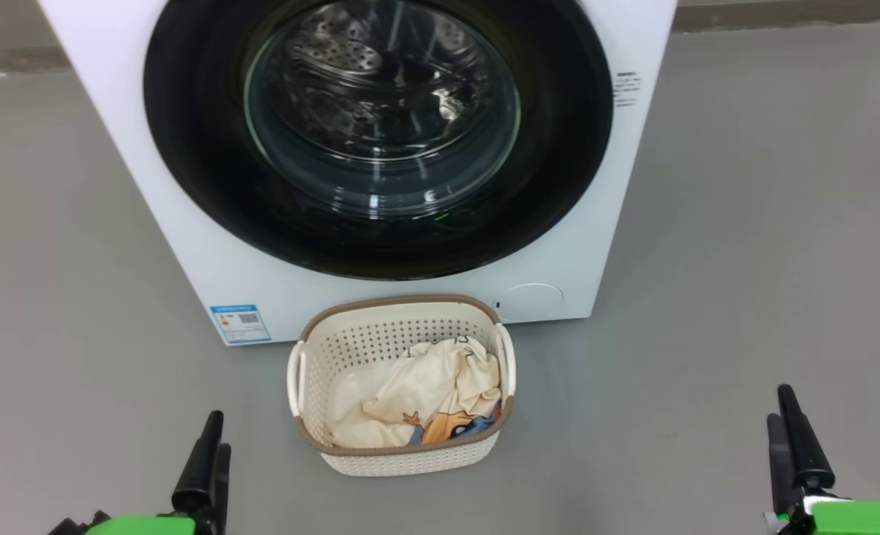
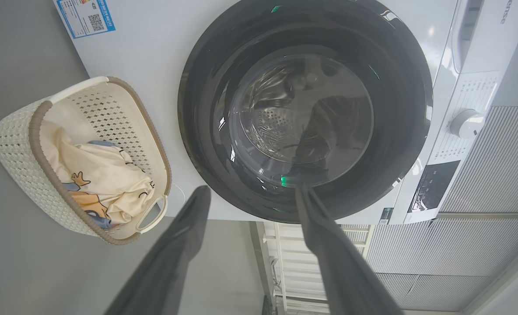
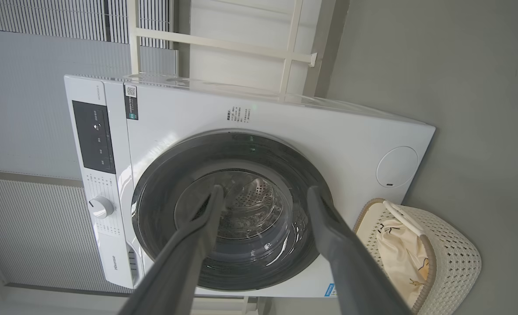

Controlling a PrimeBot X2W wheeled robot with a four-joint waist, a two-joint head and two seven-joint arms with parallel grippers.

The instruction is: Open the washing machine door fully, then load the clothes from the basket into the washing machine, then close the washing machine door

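Washing machine door is shut, flat against the front of the big white washing machine. Its black ring is shiny, and the steel drum shows through the round glass. The machine stands on the grey floor. The basket sits on the floor just in front of the machine's bottom edge, below the door. The clothes lie inside it (a cream piece with an orange cartoon, and a bit of blue peeking out). The left gripper has its two dark fingers spread wide and holds nothing. The right gripper is spread wide too, with nothing in it. Both are back from the basket, one on each side.
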